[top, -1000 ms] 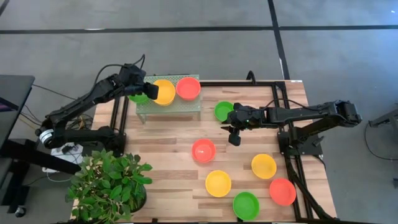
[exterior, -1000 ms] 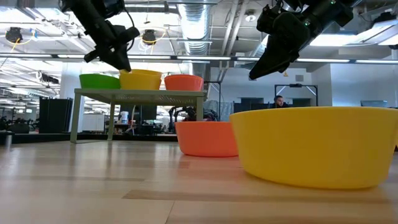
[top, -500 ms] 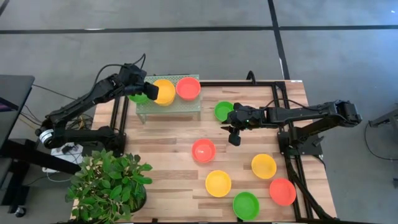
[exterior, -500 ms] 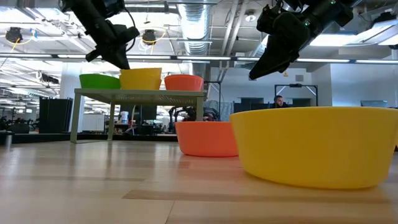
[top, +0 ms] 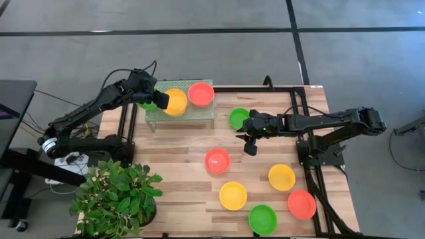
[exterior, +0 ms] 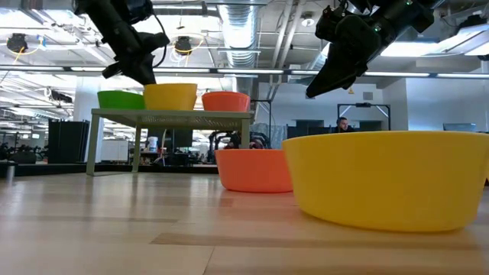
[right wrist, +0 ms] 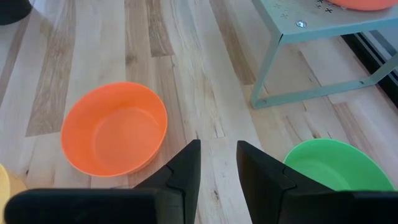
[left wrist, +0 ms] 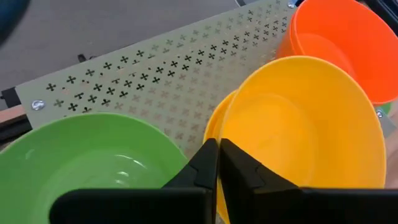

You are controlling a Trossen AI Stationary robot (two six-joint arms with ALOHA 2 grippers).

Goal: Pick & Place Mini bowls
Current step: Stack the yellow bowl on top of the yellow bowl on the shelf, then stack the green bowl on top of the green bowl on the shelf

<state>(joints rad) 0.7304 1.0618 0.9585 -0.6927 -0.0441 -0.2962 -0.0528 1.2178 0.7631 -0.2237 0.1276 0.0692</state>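
Progress, as I read it from the high view: five small round plastic bowls sit on the pale green perforated metal rack (top: 179,111) at about 11 o'clock on the wooden slatted table (top: 179,166). From left to right they are a green bowl on the rack (top: 149,104), a stack of two yellow bowls on the rack (top: 174,101) and a stack of two red-orange bowls on the rack (top: 200,93). I judge the placing less than half done, since six bowls lie on the table: a green bowl beside the rack (top: 238,118), a red-orange bowl near centre (top: 217,160), a yellow bowl at 6 o'clock (top: 233,195), a green bowl at the near edge (top: 262,219), a yellow bowl at 4 o'clock (top: 281,177) and a red-orange bowl at 5 o'clock (top: 301,204).

Jaws: the left gripper (left wrist: 217,163) is at the rack, its fingers drawn almost together and pinching the near rim of the upper yellow bowl on the rack, which looks tilted; I take it as not yet released. The right gripper (right wrist: 217,158) hovers above the table between the green bowl beside the rack and the red-orange bowl near centre, fingers slightly apart, holding and touching nothing.
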